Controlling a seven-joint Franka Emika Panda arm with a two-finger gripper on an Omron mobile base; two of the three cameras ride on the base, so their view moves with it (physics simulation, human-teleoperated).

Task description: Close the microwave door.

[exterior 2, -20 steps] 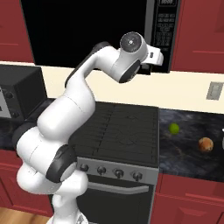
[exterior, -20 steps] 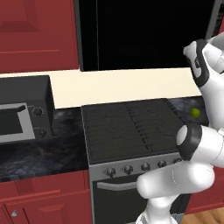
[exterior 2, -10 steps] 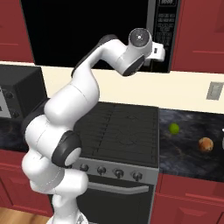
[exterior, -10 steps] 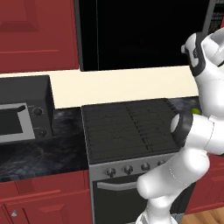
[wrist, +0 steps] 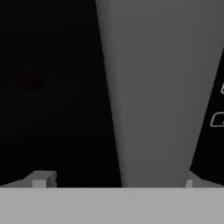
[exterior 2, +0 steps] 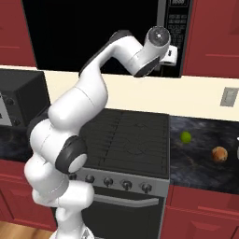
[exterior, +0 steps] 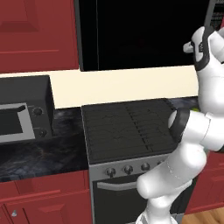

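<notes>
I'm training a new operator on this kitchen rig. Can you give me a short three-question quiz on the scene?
1. True or false: a green fruit lies on the counter right of the stove.
2. In the hand view, what stands between the gripper's fingertips? A: the microwave door's grey handle; B: a stove knob; C: a fruit.
3. Fill in: the two-knob oven stands to the stove's ___.
Key: 1 true; 2 A; 3 left.

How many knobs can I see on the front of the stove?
5, in a row on the stove front panel. More may be hidden behind the arm on the left.
</notes>
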